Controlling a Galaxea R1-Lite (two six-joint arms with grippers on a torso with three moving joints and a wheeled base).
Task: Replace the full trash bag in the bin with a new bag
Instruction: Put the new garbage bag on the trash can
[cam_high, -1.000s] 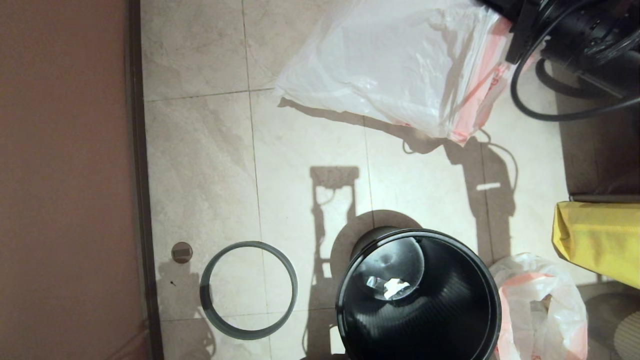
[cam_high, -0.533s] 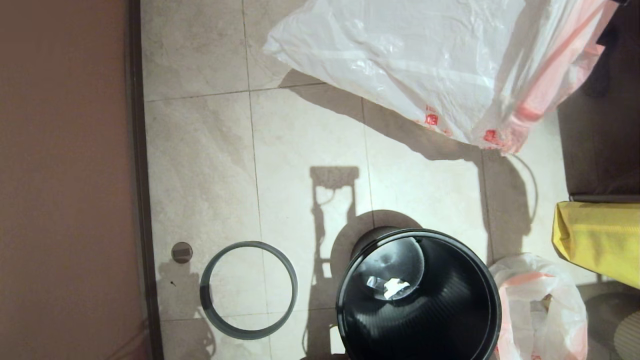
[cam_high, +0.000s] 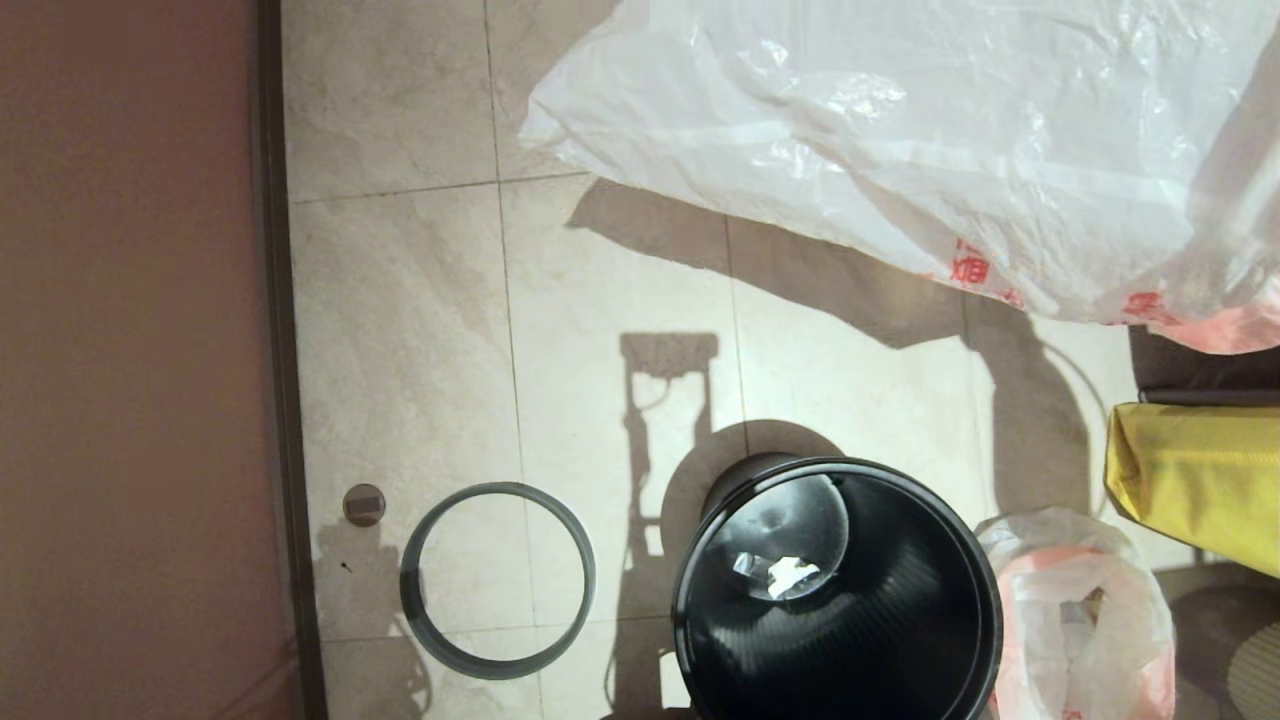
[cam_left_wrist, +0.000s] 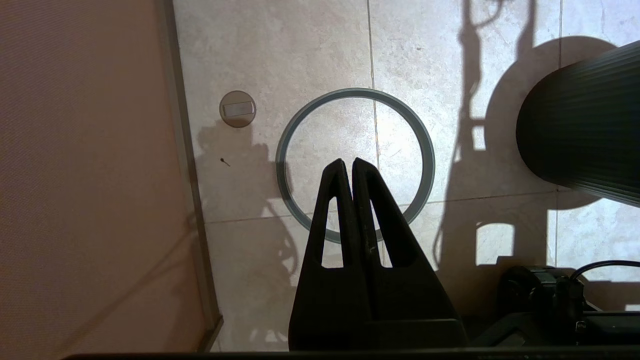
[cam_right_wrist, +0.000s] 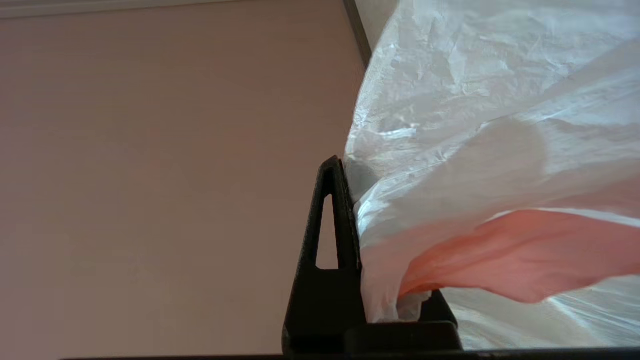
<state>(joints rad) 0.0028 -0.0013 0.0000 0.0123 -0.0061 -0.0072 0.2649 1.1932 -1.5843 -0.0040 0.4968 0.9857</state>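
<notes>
**Operator:** Jaws status, both arms?

**Technician:** Jaws of the right gripper (cam_right_wrist: 357, 240) are clamped on the new bag (cam_high: 900, 150); the plastic is pinched beside the one visible finger (cam_right_wrist: 332, 225), with the pink hem (cam_right_wrist: 510, 260) bunched just past it. The second finger is covered by the film. Jaws of the left gripper (cam_left_wrist: 348, 167) are pressed together with nothing between them, and that arm hangs parked over the grey hoop rim (cam_high: 497, 580).

**Operator:** Position of the new bag?

**Technician:** It hangs spread across the upper right of the head view, clear of the tiled floor (cam_high: 620, 330), casting a shadow below it. Red print shows near its lower edge. The right gripper itself is outside the head view.

**Operator:** And the bin?

**Technician:** The bin (cam_high: 840, 600) stands upright on the floor with no liner, and a small pale scrap, possibly paper, lies at its bottom. The hoop lies flat on the floor to its left, apart from it. The full trash bag (cam_high: 1085, 620) sits against the bin's right side. A yellow cloth tote (cam_high: 1195, 480) is just beyond it.
</notes>
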